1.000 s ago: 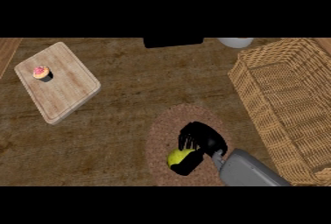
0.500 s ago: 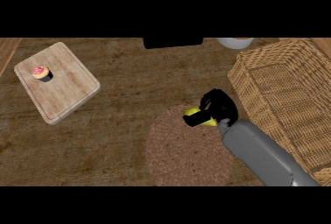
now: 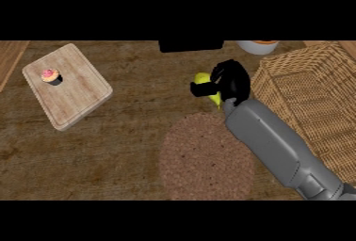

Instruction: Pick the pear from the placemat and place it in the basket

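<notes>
The worktop [image 3: 125,141] is dark brown wood with a streaky grain, and it fills nearly the whole view. At the far left a strip of lighter wood is cut off by the edge. Next to it a pale cutting board [image 3: 68,87] lies at a slant, and a cupcake [image 3: 52,76] with pink icing stands near its upper corner. Further right, at the top, a black object [image 3: 191,45] is cut off, so it is hard to say what it is. Below the middle lies a round woven placemat [image 3: 205,160], bare on top, only its upper right edge hidden under the grey forearm. Above the placemat and apart from it, the right hand [image 3: 231,84] is curled round the yellow-green pear [image 3: 206,88]; only parts of the pear show past the black fingers. The pear is held over the worktop, just left of the wicker basket [image 3: 313,99], whose right side runs out of view. A pale bowl [image 3: 257,46] is cut off at the top, near the basket's corner.
</notes>
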Tool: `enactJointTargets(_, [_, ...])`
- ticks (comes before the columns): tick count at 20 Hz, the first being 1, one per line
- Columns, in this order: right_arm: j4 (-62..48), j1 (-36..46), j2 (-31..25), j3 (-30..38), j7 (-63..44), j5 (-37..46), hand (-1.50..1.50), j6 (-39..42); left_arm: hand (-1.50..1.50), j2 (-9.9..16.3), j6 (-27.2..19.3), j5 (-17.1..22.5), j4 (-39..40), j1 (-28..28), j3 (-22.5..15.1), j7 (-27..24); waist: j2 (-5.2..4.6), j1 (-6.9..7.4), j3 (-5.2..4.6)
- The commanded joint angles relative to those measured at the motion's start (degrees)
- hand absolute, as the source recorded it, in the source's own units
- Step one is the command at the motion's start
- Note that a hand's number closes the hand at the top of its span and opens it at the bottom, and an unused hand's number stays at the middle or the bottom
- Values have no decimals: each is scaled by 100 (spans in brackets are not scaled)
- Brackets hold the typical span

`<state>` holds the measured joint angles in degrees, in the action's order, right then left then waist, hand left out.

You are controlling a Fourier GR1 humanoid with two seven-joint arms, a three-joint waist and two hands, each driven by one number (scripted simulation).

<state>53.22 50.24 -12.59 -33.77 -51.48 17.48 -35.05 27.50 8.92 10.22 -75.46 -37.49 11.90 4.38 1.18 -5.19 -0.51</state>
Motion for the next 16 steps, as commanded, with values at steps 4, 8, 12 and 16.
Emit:
enactJointTargets(4, [-560, 879, 40, 203, -450, 910, 150, -1066, 0, -172, 45, 353, -1025, 1507, 44, -506, 66, -175, -3])
enactJointTargets(8, [-981, 1316, -61, 334, -772, 1267, 150, -1065, 0, -211, 34, 277, -988, 1542, 63, -457, 59, -251, -22])
enactJointTargets(12, [-1340, 1741, -119, 464, -1074, 1566, 150, -1049, 0, -345, 6, 264, -1002, 1541, 95, -460, 80, -240, -26])
enactJointTargets(16, [-1726, 2149, -249, 546, -1362, 1898, 150, -1057, 0, -353, 103, 248, -1013, 1535, 130, -457, 67, -227, -21])
